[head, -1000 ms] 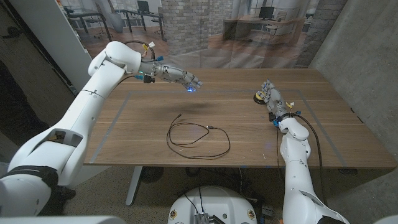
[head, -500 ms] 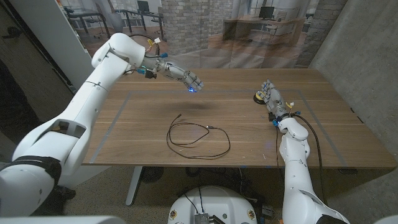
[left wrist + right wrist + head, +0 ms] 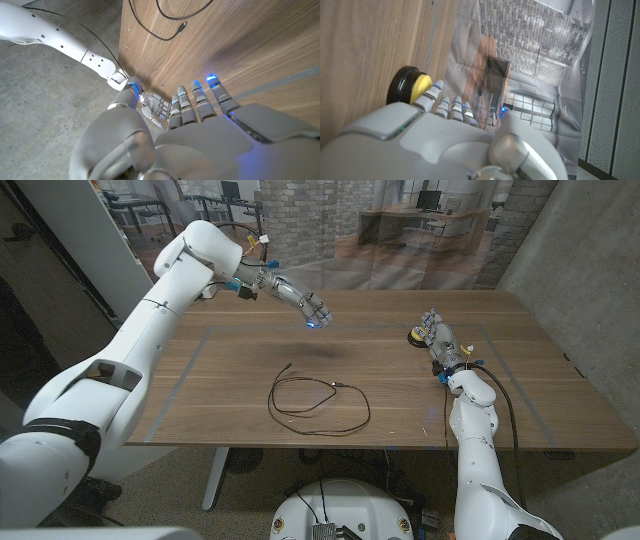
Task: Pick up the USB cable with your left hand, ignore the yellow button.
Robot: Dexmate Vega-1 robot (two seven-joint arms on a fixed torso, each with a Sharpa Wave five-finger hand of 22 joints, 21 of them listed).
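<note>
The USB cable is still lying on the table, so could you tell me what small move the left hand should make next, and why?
Probably bring the left hand down and toward the robot, over the USB cable. The hand hovers open above the table, beyond the cable, holding nothing; the cable lies loosely coiled near the front edge, untouched.

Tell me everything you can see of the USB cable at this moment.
The thin black USB cable lies loose in a rough oval loop on the wooden table, near its front middle. One end sticks out at the loop's upper left; the other, a small plug, lies on its upper right edge. The left wrist view shows the plug too. Nothing touches it but the table; the left hand is raised well behind it.
</note>
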